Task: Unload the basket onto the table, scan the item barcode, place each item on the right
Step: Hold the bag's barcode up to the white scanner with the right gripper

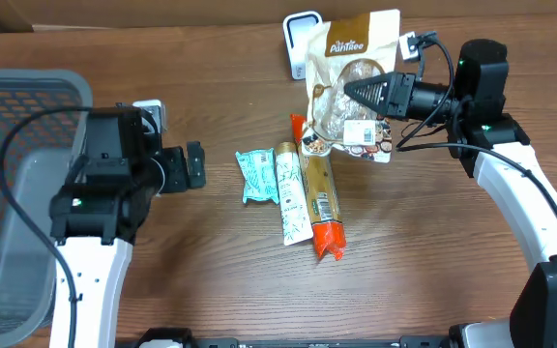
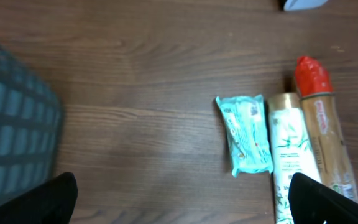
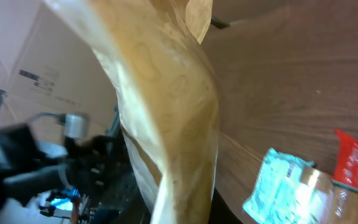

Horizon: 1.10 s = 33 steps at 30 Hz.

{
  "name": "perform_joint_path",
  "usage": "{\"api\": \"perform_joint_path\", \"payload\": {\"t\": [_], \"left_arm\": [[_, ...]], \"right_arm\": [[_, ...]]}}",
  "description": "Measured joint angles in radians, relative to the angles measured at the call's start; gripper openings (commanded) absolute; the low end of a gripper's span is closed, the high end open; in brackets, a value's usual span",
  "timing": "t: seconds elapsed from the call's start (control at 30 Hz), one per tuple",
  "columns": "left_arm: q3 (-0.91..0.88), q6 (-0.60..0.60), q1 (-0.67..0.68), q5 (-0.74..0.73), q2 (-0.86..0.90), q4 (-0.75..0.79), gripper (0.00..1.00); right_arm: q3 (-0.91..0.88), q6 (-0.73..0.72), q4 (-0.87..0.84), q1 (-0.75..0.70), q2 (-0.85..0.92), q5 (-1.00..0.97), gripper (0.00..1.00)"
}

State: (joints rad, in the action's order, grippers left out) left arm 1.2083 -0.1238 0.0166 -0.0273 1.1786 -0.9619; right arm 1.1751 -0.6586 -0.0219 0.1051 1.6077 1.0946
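A tan and white snack bag [image 1: 356,60] hangs lifted over the back of the table, with my right gripper [image 1: 352,94] shut on its middle from the right. The bag carries a white label [image 1: 361,132] near its lower edge. In the right wrist view the bag [image 3: 166,106] covers much of the frame and hides most of my fingers. A white scanner [image 1: 301,43] stands just left of the bag at the back. My left gripper [image 1: 196,164] is open and empty, high over bare wood left of the items; its dark fingertips [image 2: 328,202] frame the table.
A teal packet [image 1: 255,176], a white tube [image 1: 291,193] and a brown packet with red ends [image 1: 321,198] lie side by side mid-table. A grey mesh basket [image 1: 17,193] stands at the left edge. A cable runs along my right arm.
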Motion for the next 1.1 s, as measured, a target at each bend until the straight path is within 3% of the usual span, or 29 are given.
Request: {"api": "perform_joint_path", "payload": {"t": [0.37,0.57,0.7,0.8,1.0,1.1], "left_arm": [[-0.137,0.021,-0.019,-0.005,0.001,0.102,1.00],[-0.137,0.024,-0.019,0.035,0.019,0.101,1.00],[-0.137,0.024,-0.019,0.043,0.036,0.099,0.99],[-0.137,0.024,-0.019,0.047,0.039,0.098,1.00],[-0.138,0.024,-0.019,0.047,0.039,0.098,1.00],[-0.138,0.024,-0.019,0.047,0.039,0.098,1.00]], "right_arm": [[0.001,-0.057,-0.018,0.075,0.000,-0.100,0.08],[0.084,0.048,0.212,0.150,0.001,-0.273,0.09],[0.195,0.174,0.375,0.216,0.002,-0.481,0.06],[0.259,0.263,0.389,0.275,0.002,-0.695,0.04],[0.275,0.470,0.201,0.401,0.019,-1.178,0.04],[0.278,0.618,0.072,0.437,0.058,-1.326,0.04]]}}
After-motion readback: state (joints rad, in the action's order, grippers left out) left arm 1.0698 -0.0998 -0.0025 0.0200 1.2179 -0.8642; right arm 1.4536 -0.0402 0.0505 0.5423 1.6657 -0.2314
